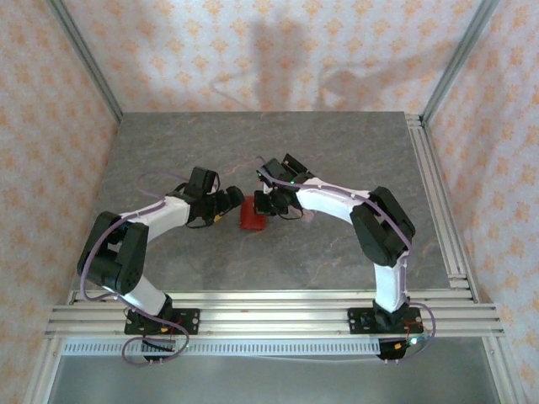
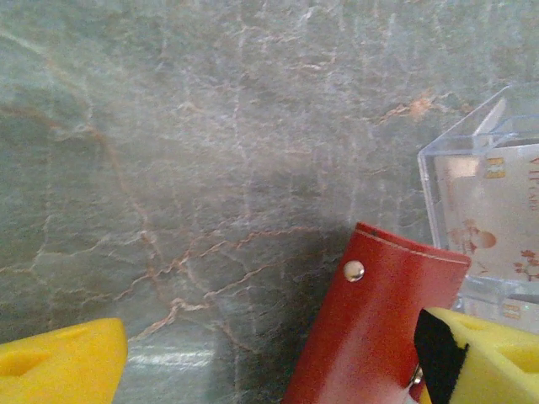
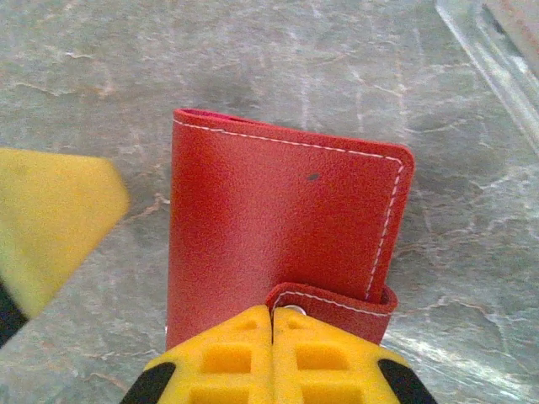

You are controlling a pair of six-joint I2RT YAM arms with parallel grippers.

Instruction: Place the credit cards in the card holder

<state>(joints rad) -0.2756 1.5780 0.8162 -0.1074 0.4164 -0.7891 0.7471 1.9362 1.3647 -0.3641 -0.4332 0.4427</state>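
The card holder (image 1: 252, 217) is a small red wallet held closed above the grey stone table by my right gripper, between the two grippers. My right gripper (image 3: 271, 313) is shut, and its yellow tips hold the wallet at its snap tab (image 3: 337, 299). My left gripper (image 2: 269, 345) is open and straddles the wallet's (image 2: 370, 328) edge. Its right finger (image 2: 480, 358) lies over the red leather, while the left finger (image 2: 59, 362) is far off. A pale credit card (image 2: 493, 210) with pinkish print stands inside a clear rack.
The clear plastic rack (image 2: 472, 160) stands to the right of the wallet, close to both grippers. Aluminium rails (image 1: 269, 316) run along the near table edge and the right side. Patterned walls enclose the back and sides.
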